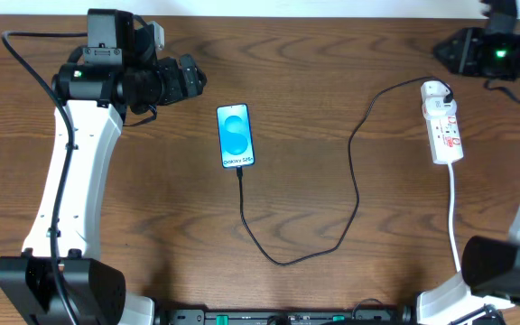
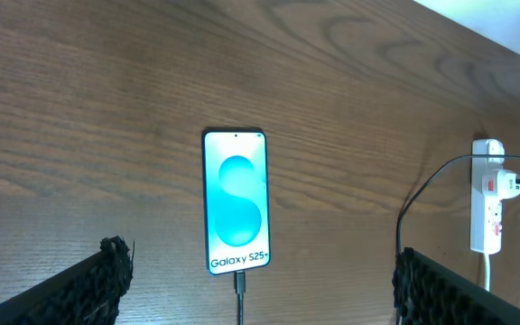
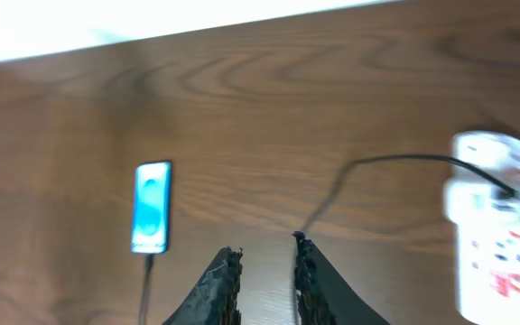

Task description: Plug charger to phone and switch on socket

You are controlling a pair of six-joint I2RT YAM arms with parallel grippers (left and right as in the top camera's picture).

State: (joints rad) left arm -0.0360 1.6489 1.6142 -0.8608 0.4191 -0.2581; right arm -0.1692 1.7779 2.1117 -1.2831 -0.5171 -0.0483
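Observation:
The phone point(image 1: 236, 135) lies flat mid-table with its light blue screen lit, and it also shows as the phone point(image 2: 236, 200) and the phone point(image 3: 152, 207). The charger point(image 1: 283, 260), a thin black cable, has its plug tip point(image 2: 239, 282) seated in the phone's bottom edge. From there it loops round to the socket point(image 1: 442, 122), a white power strip at the right. My left gripper point(image 1: 192, 79) hovers up-left of the phone, open wide and empty. My right gripper point(image 3: 265, 264) is raised at the back right near the strip's top, with a narrow gap and nothing between its fingers.
The socket point(image 2: 487, 206) carries a white plug head at its far end, and its white cord point(image 1: 456, 212) runs down toward the front edge. The socket point(image 3: 490, 217) is blurred in the right wrist view. The right arm's base point(image 1: 504, 266) stands at the front right.

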